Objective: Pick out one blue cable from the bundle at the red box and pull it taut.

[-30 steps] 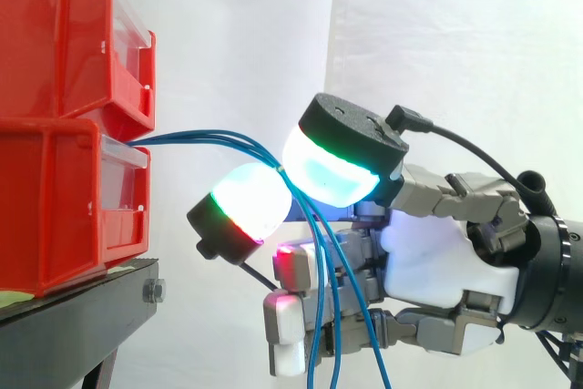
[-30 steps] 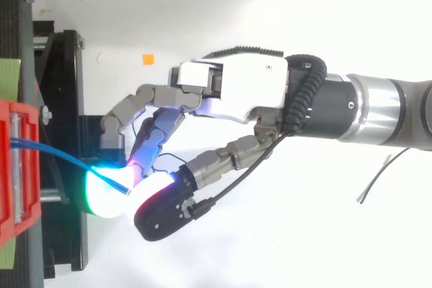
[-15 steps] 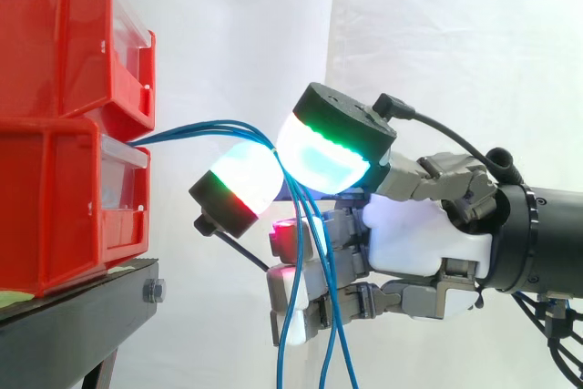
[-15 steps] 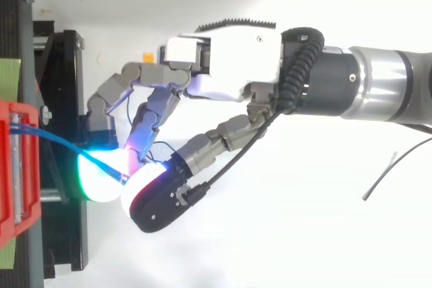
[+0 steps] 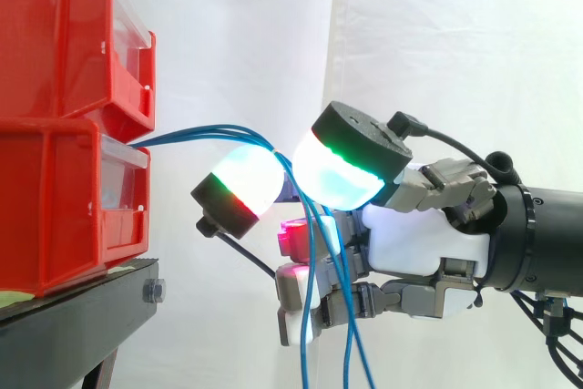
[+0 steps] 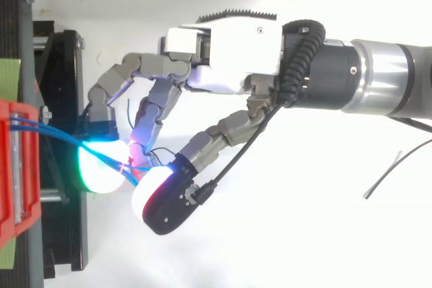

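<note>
The blue cables (image 5: 196, 137) leave the top front lip of the lower red bin (image 5: 55, 216) and arc away from it toward the hand (image 5: 414, 243). They then drop in loose strands well out from the bin's face. The hand sits level with that bin, fingers curled. Two of its glowing pads (image 5: 246, 179) stand apart around the cables right where the arc turns downward. The other fingers are folded in lower down, beside the hanging strands. From above, blue strands run from the bin straight into the gap between the two pads.

The main risk, as I judge it, is that the pinch will hold several strands, not one. In the side view more than one strand enters between the pads, and I cannot tell how many would be caught. A pull away from the bin would then tighten the whole bundle. Slip is a second risk, because the pads are broad and rounded and the cable is thin. The hanging strands could also snag on the folded fingers.
</note>
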